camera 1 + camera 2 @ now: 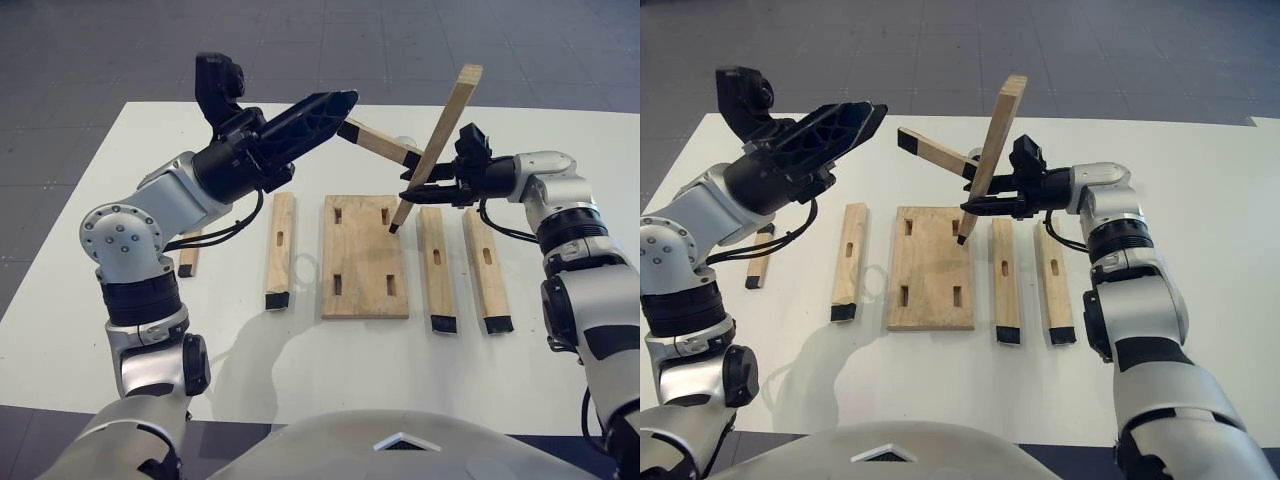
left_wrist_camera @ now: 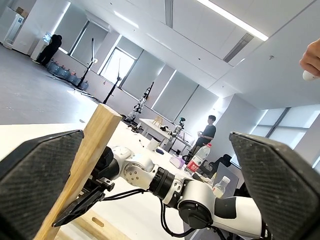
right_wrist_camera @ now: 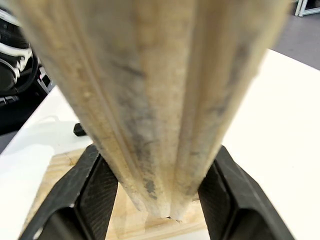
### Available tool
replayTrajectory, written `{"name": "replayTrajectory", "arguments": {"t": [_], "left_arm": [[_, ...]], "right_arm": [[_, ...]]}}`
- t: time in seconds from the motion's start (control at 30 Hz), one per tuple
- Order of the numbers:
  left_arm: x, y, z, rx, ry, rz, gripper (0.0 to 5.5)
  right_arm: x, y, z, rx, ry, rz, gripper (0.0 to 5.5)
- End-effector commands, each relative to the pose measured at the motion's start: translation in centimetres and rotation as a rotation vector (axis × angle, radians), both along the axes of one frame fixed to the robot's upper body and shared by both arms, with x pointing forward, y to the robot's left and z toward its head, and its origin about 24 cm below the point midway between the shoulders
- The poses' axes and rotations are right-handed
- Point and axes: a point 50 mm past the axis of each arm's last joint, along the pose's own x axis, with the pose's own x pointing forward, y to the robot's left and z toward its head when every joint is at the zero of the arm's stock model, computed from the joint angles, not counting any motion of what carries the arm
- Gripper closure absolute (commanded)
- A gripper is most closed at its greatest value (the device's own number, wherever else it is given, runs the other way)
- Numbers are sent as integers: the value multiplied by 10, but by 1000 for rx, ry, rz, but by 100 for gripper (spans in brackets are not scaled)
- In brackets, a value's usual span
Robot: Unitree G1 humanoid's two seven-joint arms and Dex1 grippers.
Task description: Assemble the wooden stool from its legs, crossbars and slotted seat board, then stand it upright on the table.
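The slotted seat board (image 1: 365, 258) lies flat mid-table. My right gripper (image 1: 428, 188) is shut on a wooden leg (image 1: 447, 118) that leans steeply, its dark lower tip at the board's far right slot (image 1: 392, 228). In the right wrist view the leg (image 3: 150, 100) stands between my black fingers (image 3: 95, 195). My left gripper (image 1: 335, 105) hangs open and empty above the table's far left half; its wrist view shows the fingers (image 2: 35, 180) spread wide. Slotted legs lie left (image 1: 282, 245) and right (image 1: 436, 265) (image 1: 488, 265) of the board.
A short wooden piece (image 1: 188, 255) lies partly under my left arm. Another dark-tipped piece (image 1: 380, 143) is raised above the table beyond the board. The white table (image 1: 300, 360) has bare room in front of the board; its front edge is close.
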Motion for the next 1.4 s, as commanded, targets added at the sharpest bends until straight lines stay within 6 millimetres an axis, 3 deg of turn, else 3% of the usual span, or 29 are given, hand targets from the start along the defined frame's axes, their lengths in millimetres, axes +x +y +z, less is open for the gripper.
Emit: {"name": "replayTrajectory", "arguments": {"t": [0.03,0.2,0.33,0.47,0.57,0.73,0.97,1.17,1.27,1.4], "left_arm": [[-7,-3,-7,112,-13,-13,2],[-18,0,-77,850,-210,30,2],[-20,0,-81,1041,-423,-11,2],[-23,-9,-75,1135,-609,-37,2],[-21,-10,-82,1289,-780,-29,2],[-33,-18,-104,1377,-894,-169,2],[-38,-24,-117,1406,-948,-257,2],[-42,-11,-127,1508,-994,-325,2],[-54,3,-131,1569,-989,-445,2],[-57,16,-126,1600,-969,-478,2]], "right_arm": [[5,5,8,-15,-89,20,335],[10,7,19,40,-110,1,335],[11,8,22,104,-104,-19,335],[13,8,30,174,-103,-40,335],[16,10,39,236,-108,-60,335],[18,17,51,298,-126,-42,335],[19,21,58,330,-142,-37,335],[17,17,53,332,-130,-41,335],[14,15,49,302,-105,-13,335],[7,4,41,249,-73,23,335]]}}
